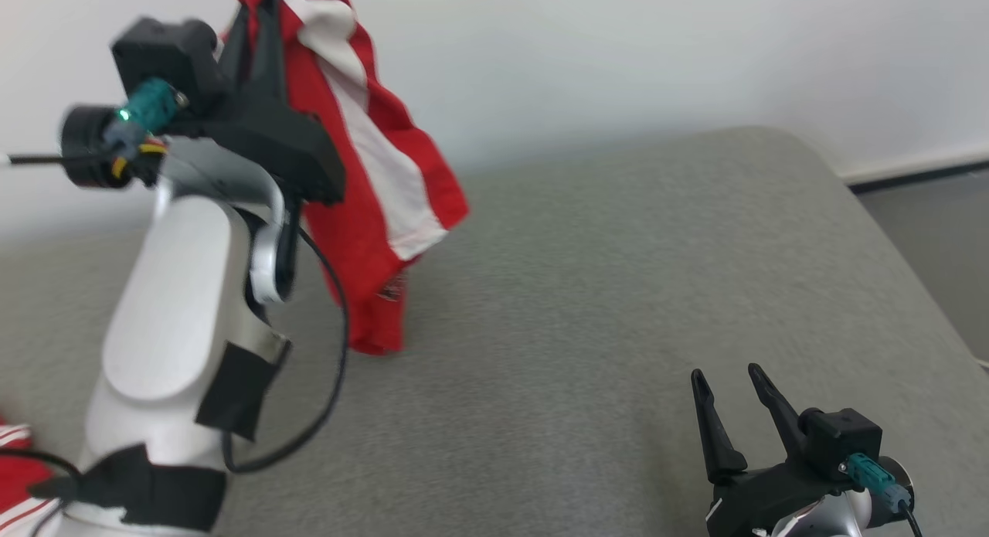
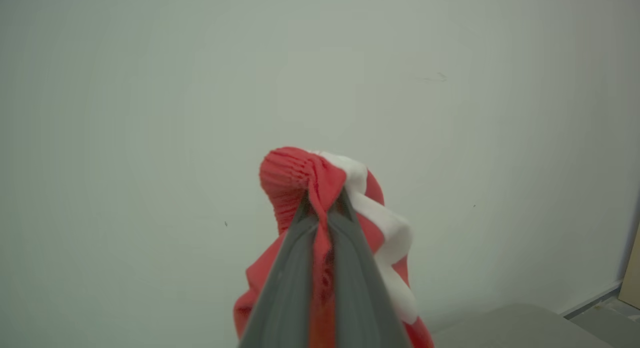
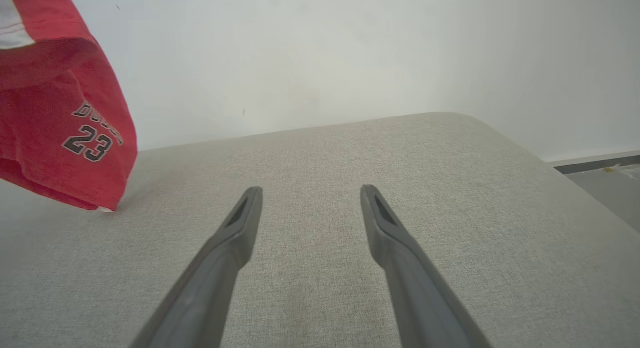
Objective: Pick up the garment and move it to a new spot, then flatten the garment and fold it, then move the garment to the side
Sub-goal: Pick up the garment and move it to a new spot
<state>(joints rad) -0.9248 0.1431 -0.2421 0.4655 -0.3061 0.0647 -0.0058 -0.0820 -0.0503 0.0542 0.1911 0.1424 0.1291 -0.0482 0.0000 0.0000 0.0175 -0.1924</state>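
A red garment with white stripes (image 1: 371,174) hangs in the air at the upper left, its lower hem just touching the grey surface. My left gripper (image 1: 259,11) is raised high and shut on its top edge; in the left wrist view the bunched red and white cloth (image 2: 320,188) is pinched between the two fingers. A printed "23" shows on the garment's (image 3: 75,127) hanging end in the right wrist view. My right gripper (image 1: 726,378) rests low at the lower right, open and holding nothing, well apart from the cloth.
The wide grey padded surface (image 1: 618,305) stretches ahead, with its rounded right edge and floor (image 1: 943,236) beyond. A white wall stands behind. Another piece of red and white cloth (image 1: 15,475) shows at the lower left corner.
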